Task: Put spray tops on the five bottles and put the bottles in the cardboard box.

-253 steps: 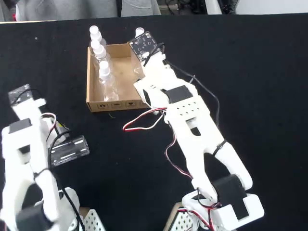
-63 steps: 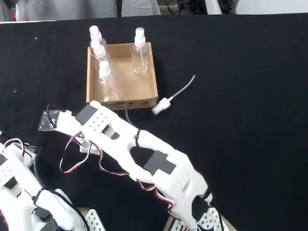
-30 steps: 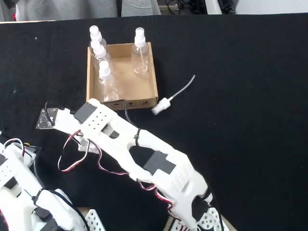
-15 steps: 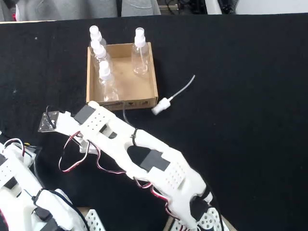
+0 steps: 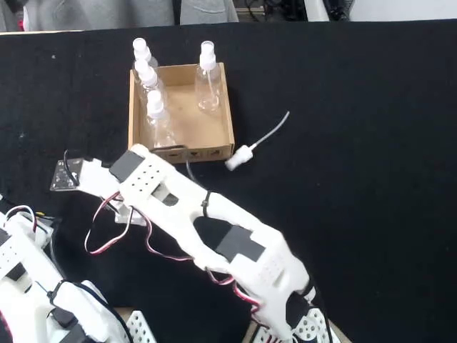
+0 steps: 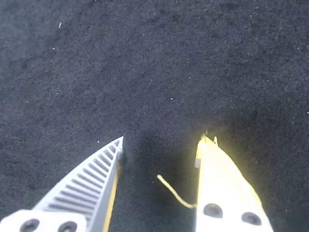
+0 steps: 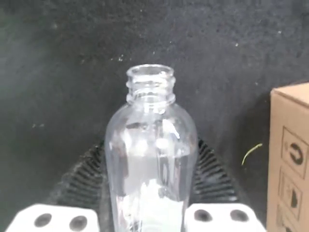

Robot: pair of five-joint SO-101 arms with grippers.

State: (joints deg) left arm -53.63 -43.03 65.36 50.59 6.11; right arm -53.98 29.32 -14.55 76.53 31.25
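- High view: black table (image 5: pixel 371 214). The right arm (image 5: pixel 187 214) lies across it, wrist just short of the cardboard box (image 5: pixel 203 153). Four capped bottles (image 5: pixel 208 78) stand inside. A loose spray top (image 5: pixel 240 156) lies beyond the wrist, near the box corner.
- Left wrist view: left gripper (image 6: pixel 163 140) spread open over bare cloth, holding nothing.
- Right wrist view: right gripper (image 7: pixel 151 145) clamped on an uncapped bottle (image 7: pixel 150 111), pads on its body, box just beside. Judged light, stiff and slick; hold the body, neck free.
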